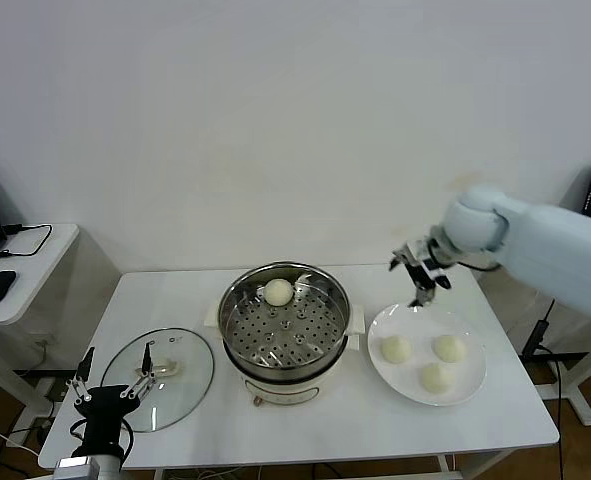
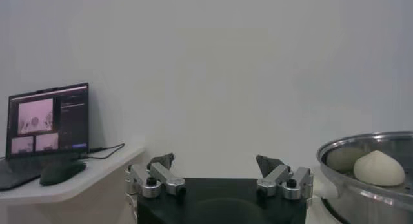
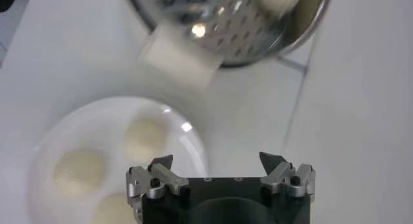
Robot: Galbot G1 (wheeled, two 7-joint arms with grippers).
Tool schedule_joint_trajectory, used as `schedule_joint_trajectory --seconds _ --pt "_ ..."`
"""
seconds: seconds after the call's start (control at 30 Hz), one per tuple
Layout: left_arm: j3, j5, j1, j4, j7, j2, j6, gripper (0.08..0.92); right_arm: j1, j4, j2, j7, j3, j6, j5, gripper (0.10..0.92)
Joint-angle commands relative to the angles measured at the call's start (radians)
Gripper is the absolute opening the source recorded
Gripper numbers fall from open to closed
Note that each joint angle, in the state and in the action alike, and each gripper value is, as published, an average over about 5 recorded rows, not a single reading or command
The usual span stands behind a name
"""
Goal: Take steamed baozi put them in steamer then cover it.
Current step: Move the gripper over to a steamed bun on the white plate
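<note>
At the centre of the head view the steamer [image 1: 285, 330] stands on the table [image 1: 355, 410] with one baozi [image 1: 278, 292] on its perforated tray. Right of it, three baozi [image 1: 396, 349] lie on the white plate [image 1: 468, 385]. The right gripper [image 1: 422, 283] hangs spread and empty above the plate's far rim. At lower left the left gripper [image 1: 108, 389] sits spread beside the glass lid [image 1: 190, 375].

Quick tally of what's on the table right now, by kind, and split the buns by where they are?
Baozi on the plate: 3
Baozi in the steamer: 1
Steamer: 1
Plate: 1
Glass lid: 1
Total: 7
</note>
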Motion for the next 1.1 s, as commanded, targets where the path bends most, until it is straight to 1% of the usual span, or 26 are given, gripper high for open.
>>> schedule_joint_trajectory --seconds 0.03,0.2,0.4,0.87,1.1 --pt "-0.006 0.003 0.001 0.016 0.001 -0.002 0.000 0.823 -0.239 -0.011 -0.070 0.022 0.126 -0.057 -0.078 0.823" --pt "-0.015 0.002 0.001 0.027 0.001 -0.003 0.000 0.823 -0.323 -0.057 0.007 0.034 0.167 -0.066 -0.100 0.823" --pt "-0.020 0.002 0.001 0.035 0.002 -0.002 0.000 0.823 -0.404 -0.090 0.063 0.036 0.205 -0.069 -0.120 0.823" --pt "-0.029 0.001 -0.002 0.041 0.001 -0.002 -0.002 0.823 -0.443 -0.203 0.169 0.057 0.252 -0.053 -0.177 0.823" --pt "-0.032 0.000 -0.003 0.045 0.000 -0.004 -0.003 0.823 -0.439 -0.234 0.192 0.057 0.259 -0.058 -0.202 0.823"
